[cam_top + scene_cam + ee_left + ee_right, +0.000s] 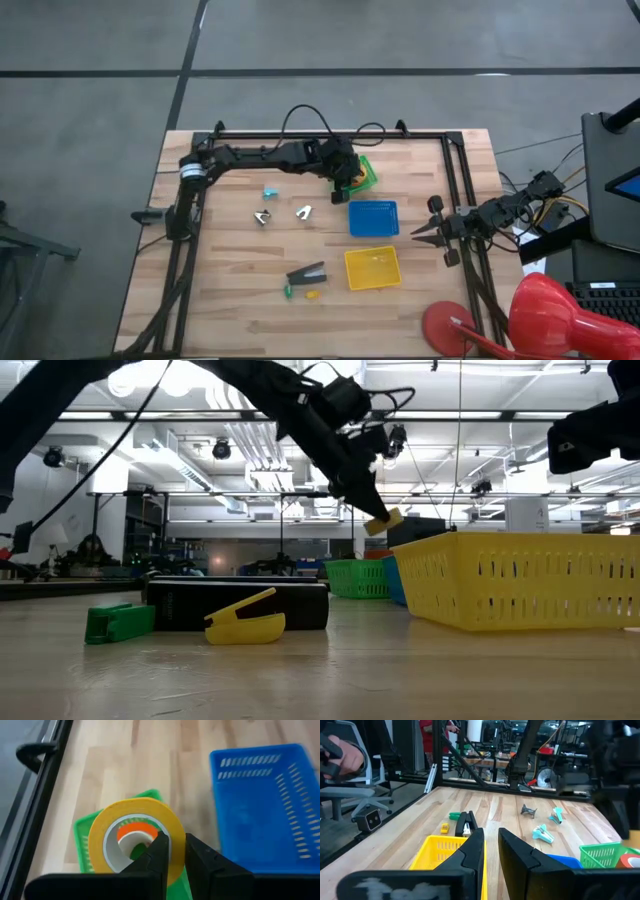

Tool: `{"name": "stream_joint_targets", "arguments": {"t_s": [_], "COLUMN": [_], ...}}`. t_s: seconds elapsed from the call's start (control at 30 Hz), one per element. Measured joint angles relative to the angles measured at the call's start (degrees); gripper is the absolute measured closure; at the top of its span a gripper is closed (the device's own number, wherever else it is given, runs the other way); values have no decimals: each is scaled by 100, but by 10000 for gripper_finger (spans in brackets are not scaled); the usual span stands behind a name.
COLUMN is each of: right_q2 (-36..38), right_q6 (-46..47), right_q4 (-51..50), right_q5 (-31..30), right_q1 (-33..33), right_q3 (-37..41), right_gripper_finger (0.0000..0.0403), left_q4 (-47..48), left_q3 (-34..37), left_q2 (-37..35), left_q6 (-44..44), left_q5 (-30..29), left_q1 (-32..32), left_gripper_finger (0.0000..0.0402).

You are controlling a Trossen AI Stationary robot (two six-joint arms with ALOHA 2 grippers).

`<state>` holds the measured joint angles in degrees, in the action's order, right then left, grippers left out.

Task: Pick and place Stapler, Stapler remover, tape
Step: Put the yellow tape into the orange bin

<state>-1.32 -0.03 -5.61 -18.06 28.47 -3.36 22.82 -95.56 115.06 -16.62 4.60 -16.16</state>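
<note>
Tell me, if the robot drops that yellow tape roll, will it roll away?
Probably not far. The left gripper pinches the tape by its ring wall, right above the green basket, so it would likely land inside, and the basket walls should stop it. Being round, it could roll on bare wood. It looks stiff; the pinch doesn't squash it.

Two dark, jointed arms with black cabling, the left arm [262, 155] bearing a silver collar near its base.
</note>
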Motion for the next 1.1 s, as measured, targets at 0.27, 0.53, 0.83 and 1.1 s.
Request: {"name": "stream_joint_targets", "arguments": {"t_s": [0.27, 0.53, 0.83, 1.1], "right_q2": [-4, 2, 3, 2], "right_q6": [-11, -3, -3, -11], "right_q4": [0, 0, 0, 0], "right_q5": [2, 0, 0, 0], "right_q1": [-1, -2, -2, -2], "right_q3": [0, 0, 0, 0], "right_gripper_finger": [351, 351, 351, 351], "left_q4": [426, 534, 865, 856], "left_q3": [-467, -572, -703, -644], "left_q2": [480, 572, 457, 459], "left_q6": [-31, -101, -175, -173], "left_q5": [-171, -320, -394, -380], "left_q1": [-76, -90, -112, -110], "left_gripper_finger": [350, 349, 349, 346]}}
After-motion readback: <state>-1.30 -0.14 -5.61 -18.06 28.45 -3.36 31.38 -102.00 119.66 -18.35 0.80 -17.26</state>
